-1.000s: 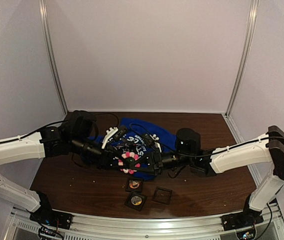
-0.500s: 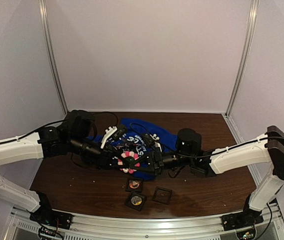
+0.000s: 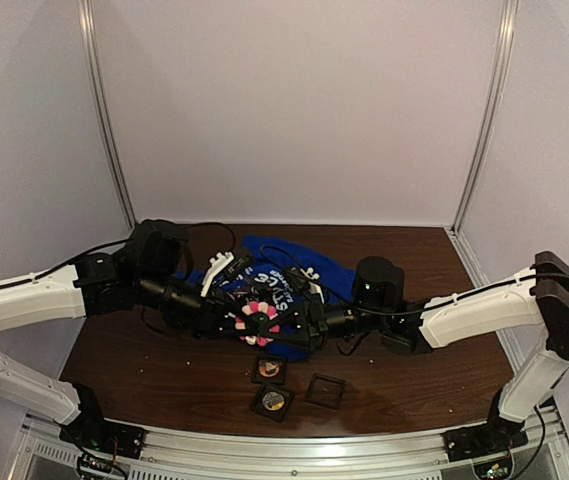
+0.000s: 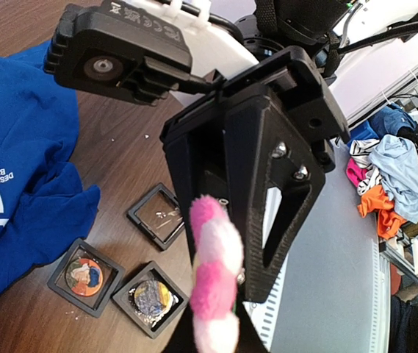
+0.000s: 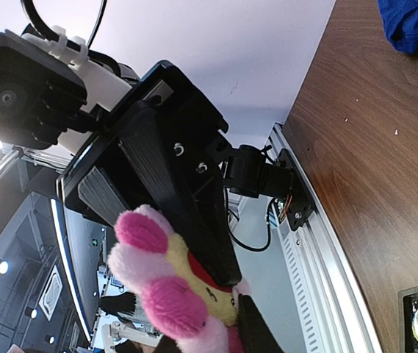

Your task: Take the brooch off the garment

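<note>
1. The left gripper [image 3: 240, 321] is clenching the left side of the fluffy pink-and-white brooch [image 3: 261, 322].
2. The right gripper [image 3: 284, 326] is grasping the brooch from the right.
3. The brooch is held up in the air, clear of the blue garment [image 4: 17, 147], which is lying crumpled on the bench [image 3: 404, 380].
4. Three black cases [image 3: 269, 369] are lying nearer.
</note>
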{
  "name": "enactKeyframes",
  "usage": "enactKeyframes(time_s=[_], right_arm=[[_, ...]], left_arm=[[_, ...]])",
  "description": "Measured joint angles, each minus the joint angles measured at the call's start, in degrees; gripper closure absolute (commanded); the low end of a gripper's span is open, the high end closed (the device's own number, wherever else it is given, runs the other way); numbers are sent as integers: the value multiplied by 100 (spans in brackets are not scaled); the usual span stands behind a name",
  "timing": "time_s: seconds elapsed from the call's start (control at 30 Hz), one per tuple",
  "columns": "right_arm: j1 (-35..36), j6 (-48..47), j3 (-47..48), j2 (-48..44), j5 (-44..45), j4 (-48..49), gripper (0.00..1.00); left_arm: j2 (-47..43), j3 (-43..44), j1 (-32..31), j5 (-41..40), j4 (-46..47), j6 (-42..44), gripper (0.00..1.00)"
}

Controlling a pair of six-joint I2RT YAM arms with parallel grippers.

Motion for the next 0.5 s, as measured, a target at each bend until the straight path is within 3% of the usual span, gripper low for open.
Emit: enactKeyframes(time_s=[0.5], right_arm=[[26,-116,85,-17,116,-291,80]], left_arm=[[-4,0,0,-101,-57,-68,100]])
